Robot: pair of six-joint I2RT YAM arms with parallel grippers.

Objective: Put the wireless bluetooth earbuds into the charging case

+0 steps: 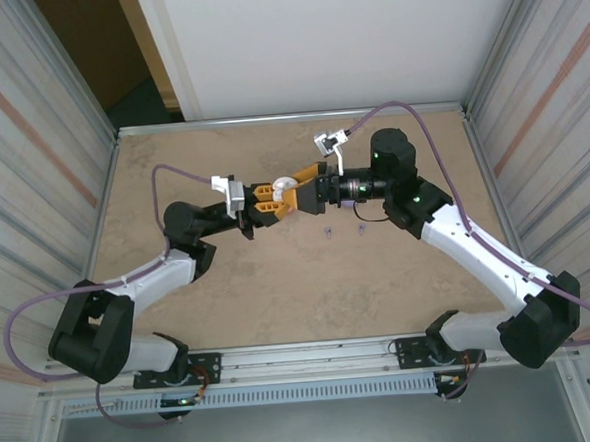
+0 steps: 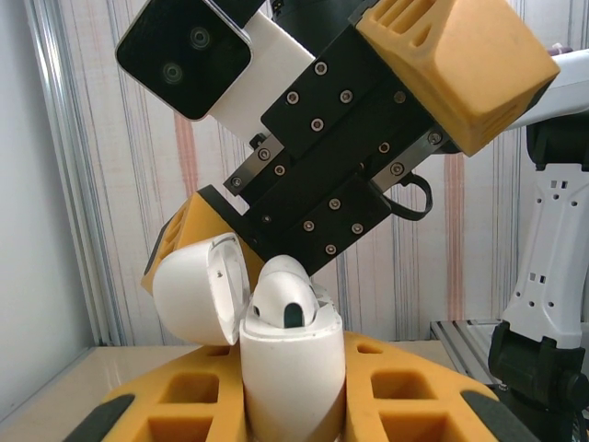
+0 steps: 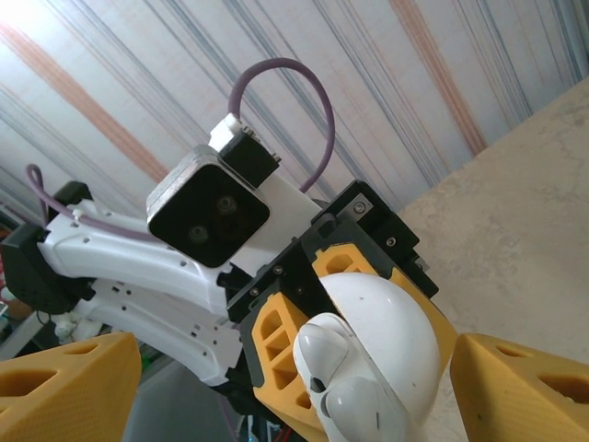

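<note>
My left gripper point(image 1: 270, 203) is shut on a white charging case point(image 2: 293, 373), held upright above the table's middle. Its lid point(image 2: 196, 292) is swung open to the back. White earbuds point(image 2: 283, 296) sit in the case's top with their rounded heads sticking out. My right gripper point(image 1: 303, 186) faces the case from the right and is open, its yellow fingers point(image 3: 66, 387) standing wide on either side of the case point(image 3: 391, 345) without touching it. Two tiny purple earbuds point(image 1: 329, 233) lie on the table just in front of the grippers.
The tan tabletop point(image 1: 210, 306) is fenced by corrugated walls at left and right and a white panel behind. The second purple earbud point(image 1: 362, 230) lies beside the first. Purple cables loop over both arms.
</note>
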